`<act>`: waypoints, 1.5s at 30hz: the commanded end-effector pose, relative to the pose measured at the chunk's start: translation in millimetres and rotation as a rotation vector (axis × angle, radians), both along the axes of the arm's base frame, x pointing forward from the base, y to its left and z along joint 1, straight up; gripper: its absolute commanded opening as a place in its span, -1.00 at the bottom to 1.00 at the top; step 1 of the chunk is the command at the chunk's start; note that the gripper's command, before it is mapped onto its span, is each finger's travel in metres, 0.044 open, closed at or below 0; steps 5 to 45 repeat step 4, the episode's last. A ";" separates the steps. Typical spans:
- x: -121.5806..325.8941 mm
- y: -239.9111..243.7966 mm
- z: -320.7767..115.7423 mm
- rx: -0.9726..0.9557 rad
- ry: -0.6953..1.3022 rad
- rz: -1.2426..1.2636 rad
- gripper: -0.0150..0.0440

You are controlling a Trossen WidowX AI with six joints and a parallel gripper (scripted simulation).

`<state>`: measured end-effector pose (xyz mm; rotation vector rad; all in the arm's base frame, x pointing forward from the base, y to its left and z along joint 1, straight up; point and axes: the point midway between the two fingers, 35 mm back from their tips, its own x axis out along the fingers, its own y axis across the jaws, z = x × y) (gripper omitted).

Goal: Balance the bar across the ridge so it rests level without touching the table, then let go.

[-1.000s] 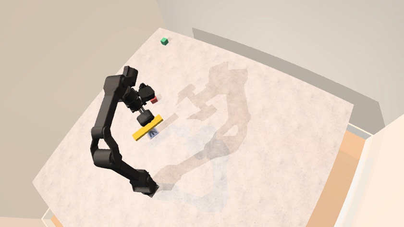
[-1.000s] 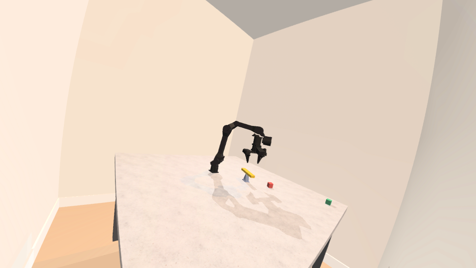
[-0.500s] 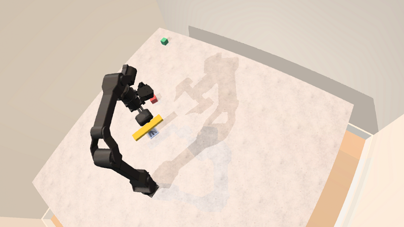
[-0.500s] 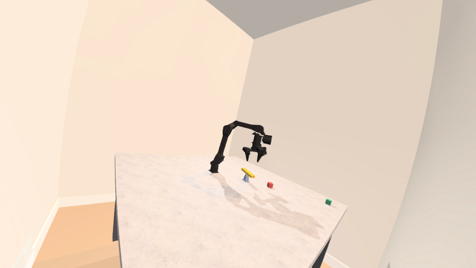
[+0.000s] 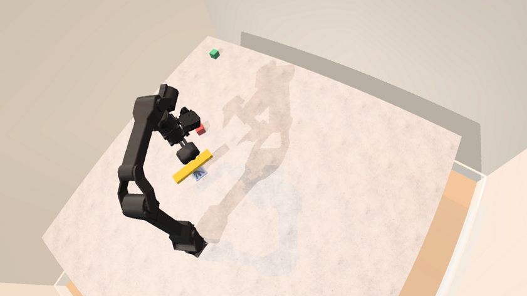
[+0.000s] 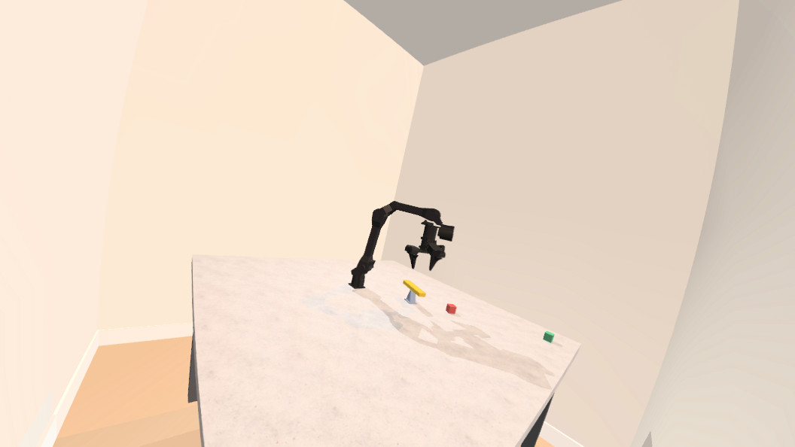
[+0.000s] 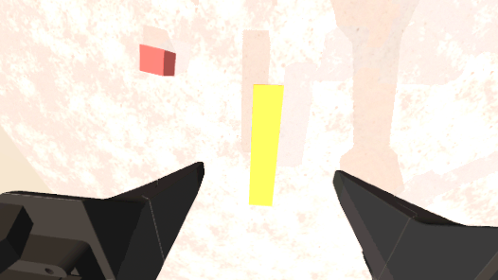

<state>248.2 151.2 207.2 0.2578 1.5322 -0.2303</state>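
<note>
A yellow bar [image 5: 193, 166] [image 6: 414, 288] [image 7: 266, 146] rests across the top of the ridge, with both ends off the table. It looks about level. The pale blue-grey ridge [image 5: 199, 173] [image 6: 410, 298] stands on the table under the bar's middle; the bar hides it in the wrist view. My gripper [image 6: 421, 269] [image 7: 267, 171] is wide open and empty, above the bar and not touching it. In the wrist view its fingers stand left and right of the bar with gaps on both sides. In the top view the fingertips are hidden.
A red cube [image 5: 200, 129] [image 6: 450, 308] [image 7: 156, 61] lies on the table [image 5: 335, 211] [image 6: 311, 378] near one end of the bar. A green cube [image 5: 214, 54] [image 6: 548, 336] lies near the table's far corner.
</note>
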 end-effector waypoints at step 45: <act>-0.4 -0.2 0.0 -0.001 0.003 0.000 1.00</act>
